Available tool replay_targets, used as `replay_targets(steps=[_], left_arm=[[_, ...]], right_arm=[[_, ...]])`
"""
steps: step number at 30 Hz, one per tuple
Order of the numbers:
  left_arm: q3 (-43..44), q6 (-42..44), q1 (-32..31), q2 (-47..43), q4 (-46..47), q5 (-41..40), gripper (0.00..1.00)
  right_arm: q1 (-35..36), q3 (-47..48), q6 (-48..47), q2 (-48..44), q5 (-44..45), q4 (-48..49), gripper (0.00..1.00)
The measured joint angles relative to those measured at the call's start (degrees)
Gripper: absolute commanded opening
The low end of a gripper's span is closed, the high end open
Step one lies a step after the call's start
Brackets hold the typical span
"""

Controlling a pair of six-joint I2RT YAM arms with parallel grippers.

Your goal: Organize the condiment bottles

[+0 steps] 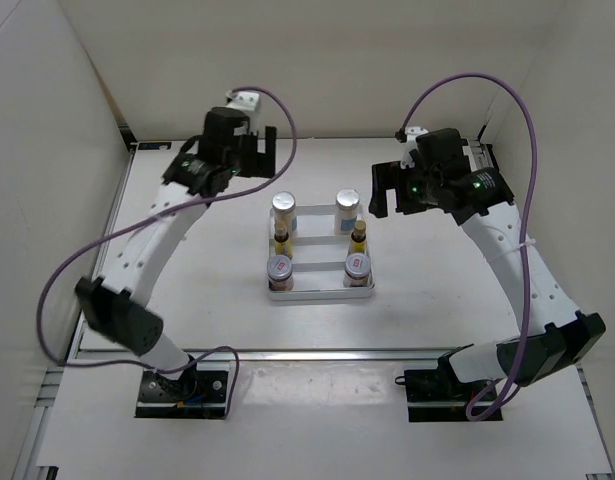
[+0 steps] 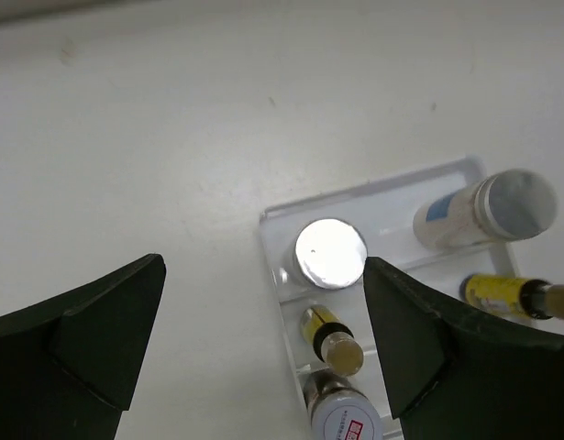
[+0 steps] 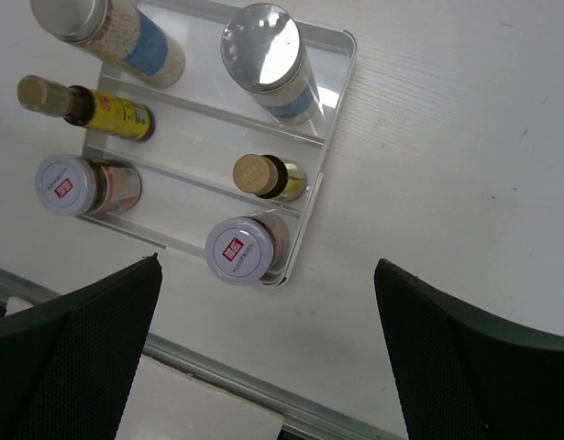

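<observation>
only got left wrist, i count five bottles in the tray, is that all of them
Observer: No, six. A second red-labelled jar stands in the near right corner of the tray, outside your frame.
Operator: ok and wheres the right tool
Observer: The right tool hangs open and empty, to the right of the far right shaker.
Operator: any bottles tipped over
Observer: None. The top view shows all six upright, paired by type in three rows.
</observation>
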Motion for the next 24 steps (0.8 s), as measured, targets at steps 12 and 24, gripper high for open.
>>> replay_targets(steps=[12,24], left_arm=[[-32.0,1.5,2.1,-41.6,11.0,-16.5,1.00],[-68.3,5.5,2.2,-69.9,24.1,-22.2,1.00]], right_arm=[[-0.7,-4.9,1.8,-4.1,8.1,0.3,1.00],[-3.8,-17.6,7.5,-14.3,20.3,0.5,1.00]])
